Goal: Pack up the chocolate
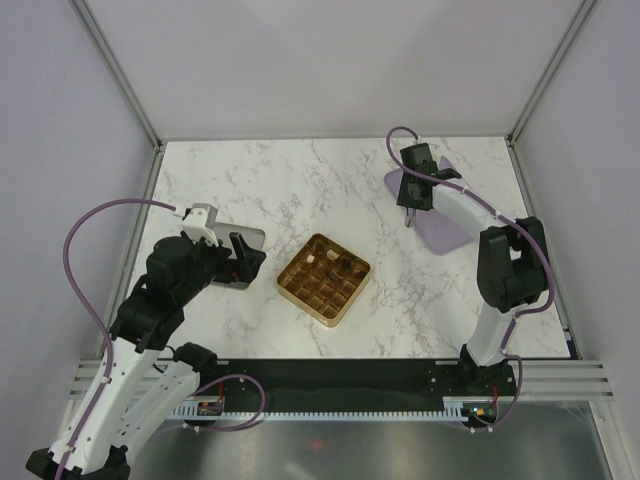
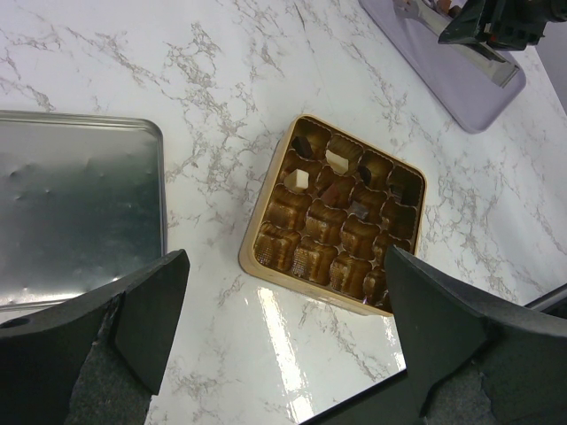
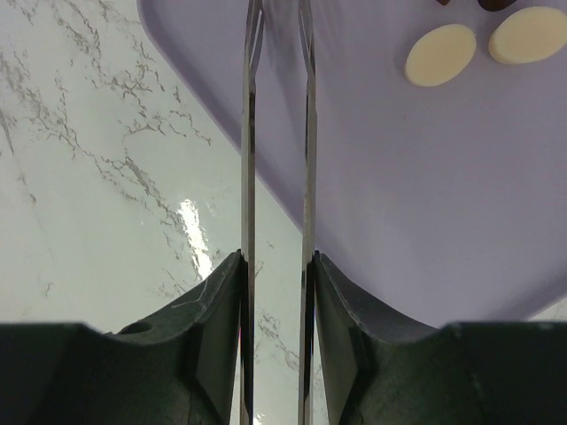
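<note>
Left claw (image 2: 283,336) agape near tray (image 2: 266,230)

We see the square gold gridded tray (image 2: 333,215) (a few cream chocolate pieces (image 2: 299,181) inside) beside a flat silver metal lid (image 2: 78,208).

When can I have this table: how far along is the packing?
Done: a few chocolates sit in the tray; most cells are empty. In hand: right gripper holds tweezers over the plate. To do: cream pieces there; lid off.
</note>
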